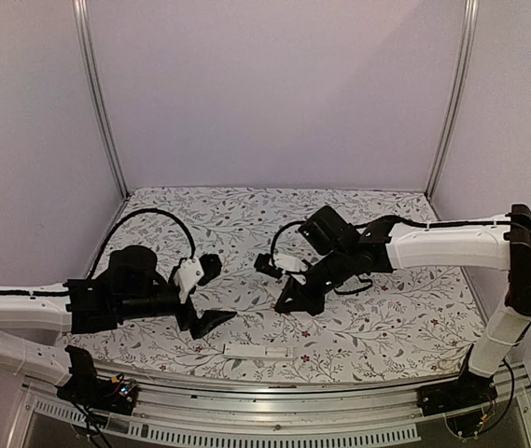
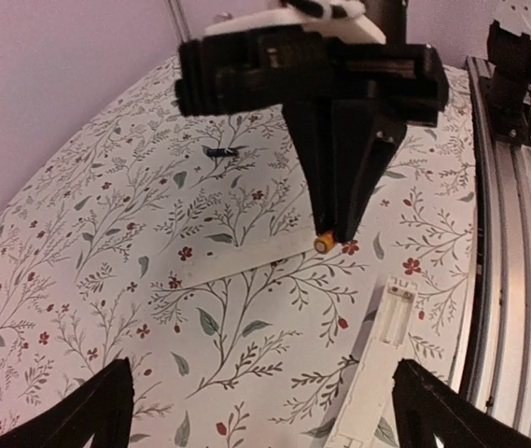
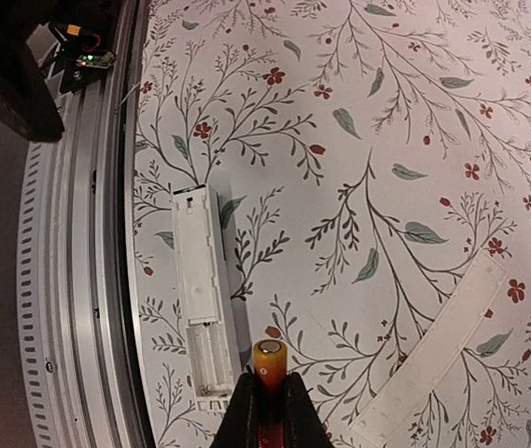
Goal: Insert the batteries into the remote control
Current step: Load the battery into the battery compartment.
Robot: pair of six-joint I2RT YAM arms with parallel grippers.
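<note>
Remote point(image 3: 198, 271) lies open, looks empty; right gripper point(image 3: 269, 385) clamps one battery point(image 3: 270, 357) near it, left gripper point(image 2: 267, 411) spread wide, holding nothing.

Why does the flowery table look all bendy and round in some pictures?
Left wrist view: the wide lens curves the table and the rail. Right wrist view: the rail bows too, though the battery looks sharp. Top view: straighter lines, but dim and purplish.
</note>
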